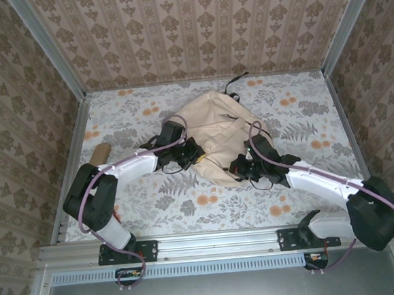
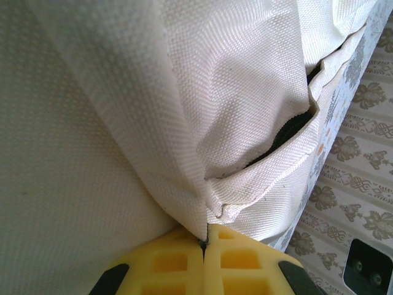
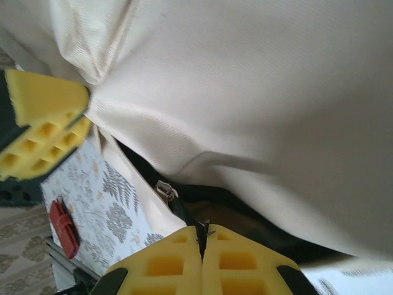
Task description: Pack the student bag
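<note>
the left gripper pinches the student bag cloth; the right gripper is pressed together, zip pull just left of it.

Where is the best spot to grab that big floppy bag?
Probably the cloth edge beside the zip, pinched from the near side. The bag lies slumped and soft, so a raised fold like that is all thin fingers can close on.
</note>
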Motion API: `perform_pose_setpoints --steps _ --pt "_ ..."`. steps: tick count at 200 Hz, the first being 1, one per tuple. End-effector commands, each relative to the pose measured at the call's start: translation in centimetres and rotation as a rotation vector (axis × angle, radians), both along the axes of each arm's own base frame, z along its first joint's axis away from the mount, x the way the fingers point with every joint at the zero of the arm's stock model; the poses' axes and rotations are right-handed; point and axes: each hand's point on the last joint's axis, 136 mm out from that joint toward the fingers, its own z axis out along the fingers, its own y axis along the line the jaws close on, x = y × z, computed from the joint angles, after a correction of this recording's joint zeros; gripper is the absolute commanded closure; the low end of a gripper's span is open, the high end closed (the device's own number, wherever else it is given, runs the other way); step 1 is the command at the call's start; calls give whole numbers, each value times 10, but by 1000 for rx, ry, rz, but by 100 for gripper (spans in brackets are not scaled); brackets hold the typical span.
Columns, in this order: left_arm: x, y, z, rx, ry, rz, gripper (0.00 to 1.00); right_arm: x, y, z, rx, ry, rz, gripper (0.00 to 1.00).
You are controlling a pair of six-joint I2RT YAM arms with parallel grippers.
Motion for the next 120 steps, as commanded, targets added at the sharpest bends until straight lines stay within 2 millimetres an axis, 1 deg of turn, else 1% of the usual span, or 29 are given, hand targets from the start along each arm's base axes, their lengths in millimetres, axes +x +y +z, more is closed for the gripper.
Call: perform_pose_setpoints --steps 1,17,32,41,51,58,62,64,68,73,79,92,103,120 --pt "10 16 -9 46 -23 30 100 -31 -38 -24 -164 111 -37 100" --pt "12 17 -8 47 -28 28 100 -37 -46 -23 -192 113 -42 100" --pt "12 17 -7 47 -33 23 100 -38 -51 -18 -207 90 -41 100" --pt "13 18 -5 46 -38 19 100 -35 -46 -13 -190 63 -25 100" --pt "12 19 -3 49 -41 17 100 -29 -34 -5 -135 29 7 100" --pt "11 22 -1 61 -43 24 90 -26 -24 2 -90 9 35 100" --pt "10 26 -1 75 -39 34 82 -24 -18 5 -69 -4 50 100" --pt "10 28 -1 82 -40 40 75 -24 -15 7 -60 -10 59 100" --pt "8 31 -2 94 -39 49 68 -21 -10 11 -42 -24 72 100" --pt "8 35 -1 108 -44 62 60 -19 -3 15 -24 -38 88 100" --pt "5 40 0 119 -48 71 54 -16 3 20 -9 -52 104 100" --pt "0 47 2 135 -52 84 49 -11 17 29 28 -75 136 100" --pt "-7 50 5 128 -50 90 48 -6 25 35 49 -89 147 100" --pt "-19 46 6 120 -41 90 48 -2 34 40 67 -95 162 100"
